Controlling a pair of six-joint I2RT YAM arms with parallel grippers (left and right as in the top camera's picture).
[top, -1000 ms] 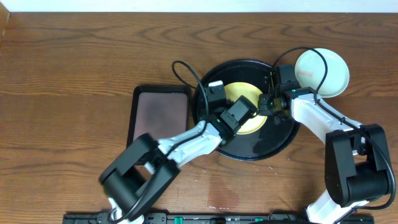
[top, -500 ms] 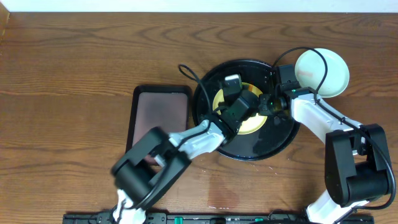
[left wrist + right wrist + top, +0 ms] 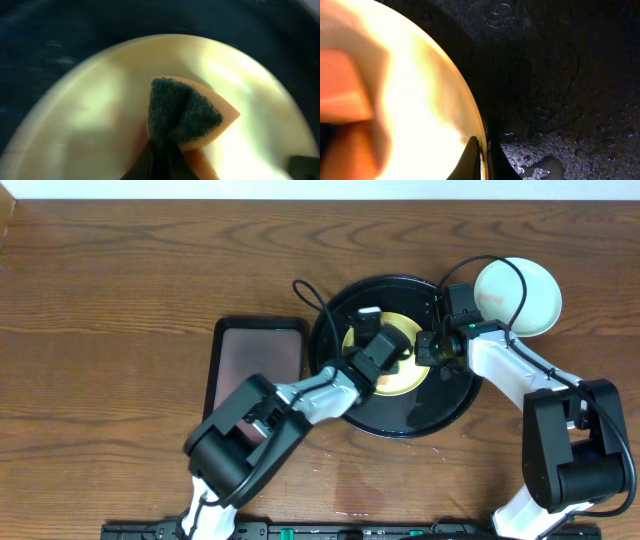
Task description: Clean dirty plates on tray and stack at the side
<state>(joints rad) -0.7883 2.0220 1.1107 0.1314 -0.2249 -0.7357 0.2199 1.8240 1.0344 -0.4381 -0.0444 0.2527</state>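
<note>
Masking the yellow plate [image 3: 402,383] overhead: left gripper [image 3: 160,157] (pinching sponge [image 3: 186,116]).

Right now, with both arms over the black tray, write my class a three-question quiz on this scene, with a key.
1. True or false: the yellow plate lies on the black tray.
2. Multiple choice: what does the left gripper hold against that plate? A cloth; B sponge; C brush.
3. Short answer: where on the plate does the right gripper grip?
Key: 1 true; 2 B; 3 at its rim.
</note>
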